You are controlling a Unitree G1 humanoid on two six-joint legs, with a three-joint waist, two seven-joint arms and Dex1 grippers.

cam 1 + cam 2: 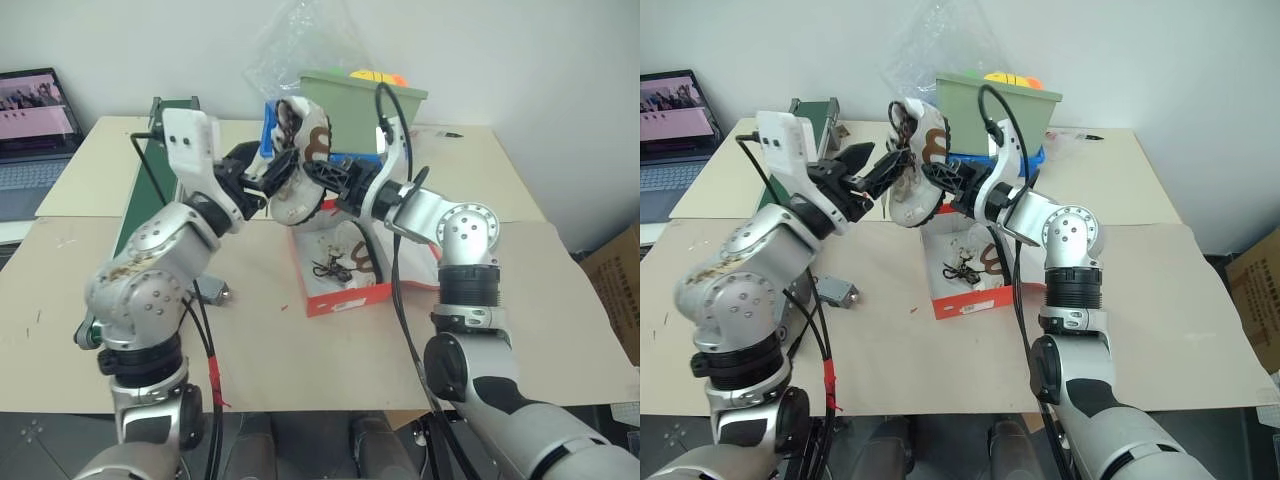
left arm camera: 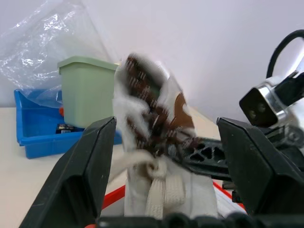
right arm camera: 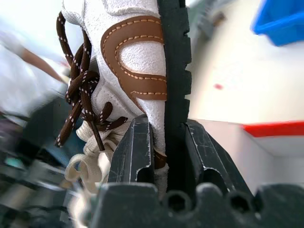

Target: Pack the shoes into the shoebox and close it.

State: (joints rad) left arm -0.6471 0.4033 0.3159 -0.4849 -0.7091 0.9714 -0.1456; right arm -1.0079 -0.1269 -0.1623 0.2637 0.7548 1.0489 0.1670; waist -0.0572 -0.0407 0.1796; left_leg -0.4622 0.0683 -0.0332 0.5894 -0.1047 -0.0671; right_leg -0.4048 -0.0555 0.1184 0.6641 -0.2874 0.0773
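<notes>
Right arm: raised over the middle of the table [image 1: 250, 330], forearm running up from the elbow toward the far side, wrist bent so the gripper points forward and toward the robot's left, about level.
Right gripper [image 3: 164, 142]: fingers pinched on the side wall and dark sole edge of the held shoe [image 1: 300, 165]; the wrist view shows one finger on each side of that edge with almost no gap.
Left arm: elbow low at the near left, forearm rising toward the centre, wrist angled so the gripper points forward, to the robot's right and slightly upward.
Left gripper [image 2: 166, 161]: jaws spread wide, one finger on each side of the held shoe; neither finger clearly presses it, so it grips nothing.
Held shoe: cream with a brown patch and dark brown laces, hanging in the air above the far end of the shoebox [image 1: 345, 295], standing roughly on end.
Second shoe [image 1: 355, 262]: lying inside the shoebox, laces and brown trim showing, partly hidden by the right arm.
Shoebox: red-orange, open, white inside, on the table just to the left of the right arm's elbow.
Green bin [image 1: 365, 105]: at the far edge, behind the held shoe.
Blue tray [image 2: 35, 126]: under the green bin.
Laptop [image 1: 35, 125]: on a surface at the far left, well apart from the shoebox.
</notes>
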